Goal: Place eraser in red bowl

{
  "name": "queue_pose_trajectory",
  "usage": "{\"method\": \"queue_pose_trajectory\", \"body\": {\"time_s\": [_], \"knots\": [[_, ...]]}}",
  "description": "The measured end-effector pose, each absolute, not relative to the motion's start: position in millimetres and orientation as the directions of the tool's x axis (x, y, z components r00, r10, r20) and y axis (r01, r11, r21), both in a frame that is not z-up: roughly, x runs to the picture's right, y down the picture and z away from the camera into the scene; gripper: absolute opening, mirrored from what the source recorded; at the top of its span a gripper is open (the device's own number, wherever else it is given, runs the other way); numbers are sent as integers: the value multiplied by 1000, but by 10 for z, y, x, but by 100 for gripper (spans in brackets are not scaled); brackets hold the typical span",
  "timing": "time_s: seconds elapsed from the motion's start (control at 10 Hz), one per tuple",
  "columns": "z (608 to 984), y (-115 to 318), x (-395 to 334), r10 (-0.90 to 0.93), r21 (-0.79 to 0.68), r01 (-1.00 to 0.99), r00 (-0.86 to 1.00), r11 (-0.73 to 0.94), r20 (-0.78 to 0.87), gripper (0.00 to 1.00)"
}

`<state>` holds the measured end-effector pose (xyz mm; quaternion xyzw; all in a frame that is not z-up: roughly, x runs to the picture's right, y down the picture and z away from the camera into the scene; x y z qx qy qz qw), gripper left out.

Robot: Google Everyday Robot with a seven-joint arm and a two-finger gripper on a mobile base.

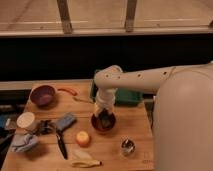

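The red bowl [102, 125] sits on the wooden table [135, 125] near its middle. My gripper [104, 113] hangs straight down over the bowl, its tip at or just inside the rim. A small dark block, the eraser [106, 120], shows inside the bowl right under the gripper. The white arm reaches in from the right and covers the back of the bowl.
A purple bowl [42, 94] stands at the back left. A blue-grey sponge [65, 121], a black-handled knife [61, 143], an orange fruit [82, 138], a banana [85, 162], a white cup [25, 120], a crumpled cloth [23, 142], a metal cup [128, 146] and a green tray [127, 96] are around.
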<state>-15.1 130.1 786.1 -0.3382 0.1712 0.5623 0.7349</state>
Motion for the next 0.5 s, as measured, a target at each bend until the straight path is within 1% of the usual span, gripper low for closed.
{"method": "queue_pose_trajectory", "body": {"time_s": [0.2, 0.4, 0.5], "knots": [[7819, 1154, -175, 735, -307, -939, 318, 156, -599, 61], [7664, 900, -252, 789, -310, -933, 329, 186, -518, 61], [7628, 853, -254, 800, -308, -932, 330, 191, -501, 61]]}}
